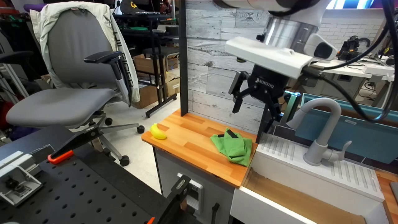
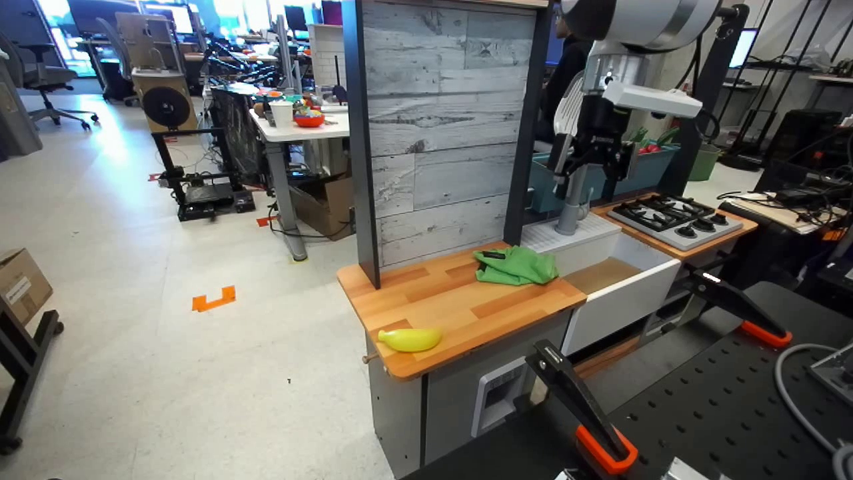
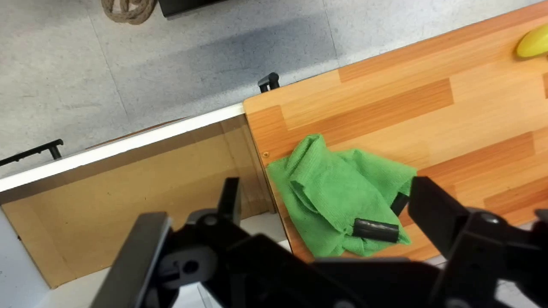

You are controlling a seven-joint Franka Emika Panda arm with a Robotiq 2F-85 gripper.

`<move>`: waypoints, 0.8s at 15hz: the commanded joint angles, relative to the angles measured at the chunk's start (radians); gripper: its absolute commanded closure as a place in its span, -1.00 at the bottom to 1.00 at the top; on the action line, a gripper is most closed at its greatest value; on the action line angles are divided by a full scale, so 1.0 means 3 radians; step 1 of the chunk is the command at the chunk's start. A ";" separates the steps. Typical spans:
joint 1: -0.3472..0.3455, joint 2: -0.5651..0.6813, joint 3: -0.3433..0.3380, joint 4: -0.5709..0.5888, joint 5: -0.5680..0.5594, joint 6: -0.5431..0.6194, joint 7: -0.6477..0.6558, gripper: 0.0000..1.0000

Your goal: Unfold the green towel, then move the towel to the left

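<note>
On the counter (image 1: 194, 138), the crumpled green towel (image 3: 342, 192) partly hides itself; the hand (image 2: 592, 172) gapes empty.

The robot's arm (image 2: 643, 23) is rounded and white, broken by black sections (image 2: 586, 19) that show in both exterior views. Next comes a shiny silver collar (image 1: 284, 34); in an exterior view, to its right is a white bulge (image 1: 312, 45) bearing a dark rounded patch (image 1: 323, 50). A flat white slab (image 1: 267, 56) sits between collar and gripper (image 1: 255, 112), and dark cables (image 1: 341, 92) come off its right end. The gripper is black, marked ROBOTIQ in pale letters (image 1: 264, 83), with angular, jointed fingers (image 1: 237, 104). In the wrist view, round screw heads (image 3: 489, 218) dot its dark linkages (image 3: 274, 265), and a dull grey piece (image 3: 205, 259) at the left carries a dark round spot (image 3: 191, 268).
</note>
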 commanded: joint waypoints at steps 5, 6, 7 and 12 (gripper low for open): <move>-0.0071 0.0819 0.0048 0.0780 -0.0023 0.0079 0.0231 -1.00; -0.0054 0.0871 0.0040 0.0805 -0.0037 0.0134 0.0267 -1.00; -0.0044 0.0927 0.0039 0.0844 -0.0041 0.0181 0.0307 -1.00; 0.0075 0.1132 0.0004 0.0907 -0.0127 0.0376 0.0458 -1.00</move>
